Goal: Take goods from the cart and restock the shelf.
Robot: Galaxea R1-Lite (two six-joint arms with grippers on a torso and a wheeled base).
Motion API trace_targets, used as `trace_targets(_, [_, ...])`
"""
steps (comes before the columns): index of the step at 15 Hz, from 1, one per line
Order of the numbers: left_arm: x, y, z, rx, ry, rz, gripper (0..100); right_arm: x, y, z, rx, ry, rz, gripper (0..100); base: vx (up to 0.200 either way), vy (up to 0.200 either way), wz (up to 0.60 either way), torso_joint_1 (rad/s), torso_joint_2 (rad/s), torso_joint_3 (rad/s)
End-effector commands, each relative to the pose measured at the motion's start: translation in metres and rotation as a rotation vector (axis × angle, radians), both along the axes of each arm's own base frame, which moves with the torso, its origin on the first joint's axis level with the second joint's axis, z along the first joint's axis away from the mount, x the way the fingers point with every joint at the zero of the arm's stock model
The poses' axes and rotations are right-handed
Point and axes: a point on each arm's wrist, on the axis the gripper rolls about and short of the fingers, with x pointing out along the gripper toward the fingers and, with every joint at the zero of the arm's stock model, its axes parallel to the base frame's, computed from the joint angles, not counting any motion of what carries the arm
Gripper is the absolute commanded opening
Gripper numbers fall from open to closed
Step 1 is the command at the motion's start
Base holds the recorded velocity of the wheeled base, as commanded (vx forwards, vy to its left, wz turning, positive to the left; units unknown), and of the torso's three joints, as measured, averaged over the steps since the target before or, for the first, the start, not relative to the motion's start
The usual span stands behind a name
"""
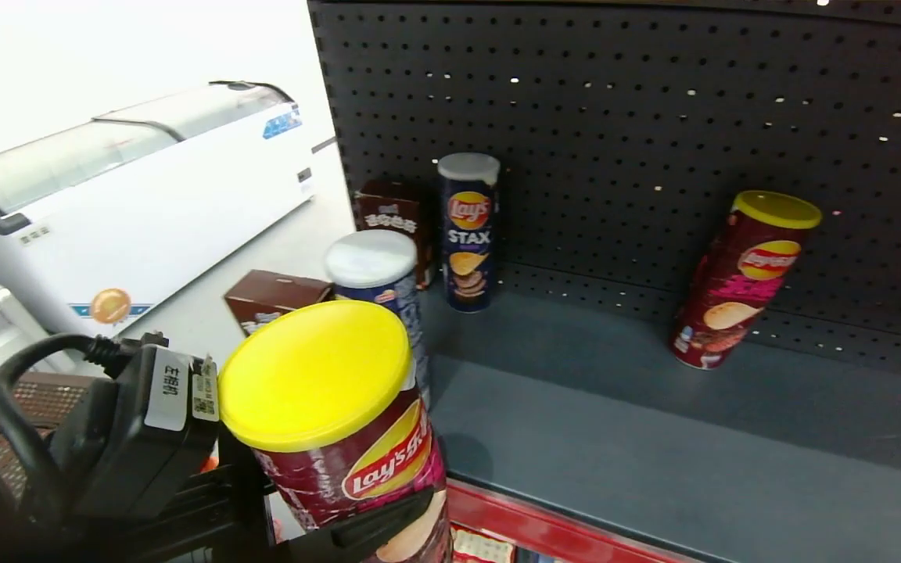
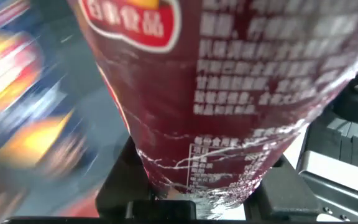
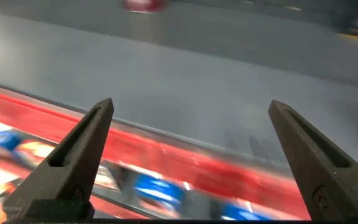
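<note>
My left gripper is shut on a maroon chip can with a yellow lid, held upright at the shelf's front left corner. The can's body stands between the gripper's black fingers. A second maroon can stands near the pegboard at the back right of the grey shelf. Two blue cans stand on the left: one at the back, one with a white lid right behind the held can. My right gripper is open, empty, above the shelf's red front edge.
Two brown boxes sit at the shelf's left end. A black pegboard backs the shelf. A white chest freezer stands to the far left. The shelf's middle and front right are bare.
</note>
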Motion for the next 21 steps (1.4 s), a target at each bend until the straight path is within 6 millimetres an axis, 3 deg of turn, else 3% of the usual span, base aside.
trace_targets(1, [0.0007, -0.0003, -0.0007, 0.003, 0.003, 0.002, 0, 0.0001, 0.0, 0.0002, -0.001, 0.001, 0.0, 100, 0.0, 0.0, -0.6, -0.007, 0.0, 0.002])
trace_targets(5, [0.0006, -0.0002, -0.0011, 0.003, 0.007, 0.002, 0, 0.0002, 0.0, -0.0002, -0.001, 0.003, 0.0, 100, 0.0, 0.0, -0.6, 0.004, 0.0, 0.001])
trace_targets(21, [0.004, 0.0021, -0.0075, 0.03, 0.013, 0.027, 0, 0.0009, 0.0, 0.0004, 0.004, 0.016, -0.003, 100, 0.0, 0.0, 0.0, 0.0, 0.0, 0.0])
